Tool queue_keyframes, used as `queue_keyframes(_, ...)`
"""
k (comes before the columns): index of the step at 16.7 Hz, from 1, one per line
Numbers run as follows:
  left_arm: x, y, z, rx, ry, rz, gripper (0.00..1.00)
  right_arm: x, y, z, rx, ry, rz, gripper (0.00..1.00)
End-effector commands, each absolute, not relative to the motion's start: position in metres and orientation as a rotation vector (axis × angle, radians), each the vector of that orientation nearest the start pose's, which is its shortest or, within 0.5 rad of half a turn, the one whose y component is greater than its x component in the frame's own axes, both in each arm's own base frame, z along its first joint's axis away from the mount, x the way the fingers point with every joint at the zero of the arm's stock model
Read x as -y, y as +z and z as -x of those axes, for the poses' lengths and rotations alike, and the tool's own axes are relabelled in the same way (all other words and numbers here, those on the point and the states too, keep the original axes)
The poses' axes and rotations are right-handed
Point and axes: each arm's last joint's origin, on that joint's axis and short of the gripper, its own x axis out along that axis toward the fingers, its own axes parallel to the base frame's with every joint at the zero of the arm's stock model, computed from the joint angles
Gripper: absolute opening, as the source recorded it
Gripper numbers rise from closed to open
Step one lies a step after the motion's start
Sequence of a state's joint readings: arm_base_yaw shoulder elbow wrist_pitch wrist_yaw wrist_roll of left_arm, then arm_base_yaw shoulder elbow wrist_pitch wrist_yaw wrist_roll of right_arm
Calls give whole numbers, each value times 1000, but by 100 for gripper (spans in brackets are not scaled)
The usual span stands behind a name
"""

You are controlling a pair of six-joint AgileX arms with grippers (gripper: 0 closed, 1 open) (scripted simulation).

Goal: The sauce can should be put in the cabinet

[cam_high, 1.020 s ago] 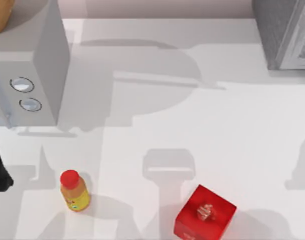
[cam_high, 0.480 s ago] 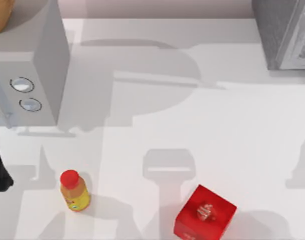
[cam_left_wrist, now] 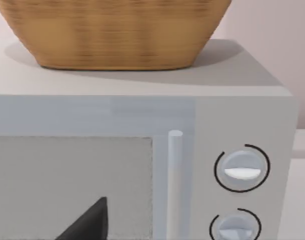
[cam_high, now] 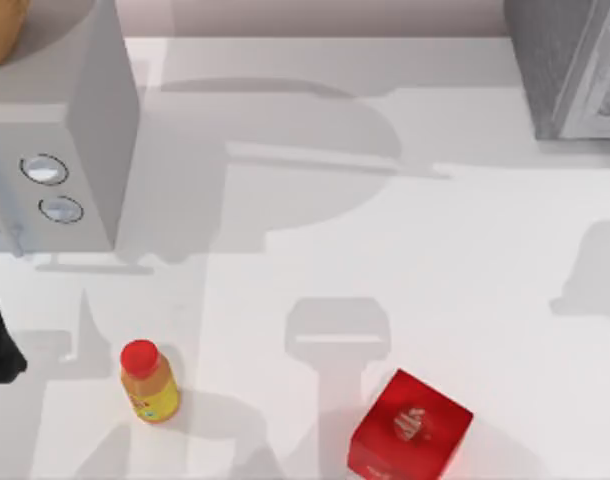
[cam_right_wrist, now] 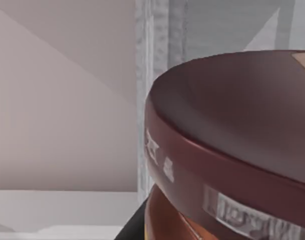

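sauce can (cam_right_wrist: 232, 150) sits right up against the right wrist camera, cabinet (cam_right_wrist: 217, 30) just behind it; grip unclear | likely rigid, slick, fairly light: hold the sides below the lid | red box (cam_high: 410, 428), yellow bottle (cam_high: 150, 382), dialled box (cam_high: 60, 150) well clear of the cabinet; left arm parked by the dialled box.

Right-edge shadow (cam_high: 590, 275) climbed (toward the cabinet (cam_high: 570, 65)).
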State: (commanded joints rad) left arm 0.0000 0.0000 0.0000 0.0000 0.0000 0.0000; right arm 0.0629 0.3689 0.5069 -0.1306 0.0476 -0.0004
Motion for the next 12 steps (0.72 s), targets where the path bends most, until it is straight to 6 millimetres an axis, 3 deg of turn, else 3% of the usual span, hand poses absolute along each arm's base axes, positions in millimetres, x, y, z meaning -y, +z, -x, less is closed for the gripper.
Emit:
queue_keyframes(7, 1, 160, -106, 0, 0, 0, 100, -18, 424, -163, -18, -2, 14, 0)
queue_keyframes(12, 1, 160, -106, 0, 0, 0, 100, -32, 494, -207, -6, -3, 9, 0)
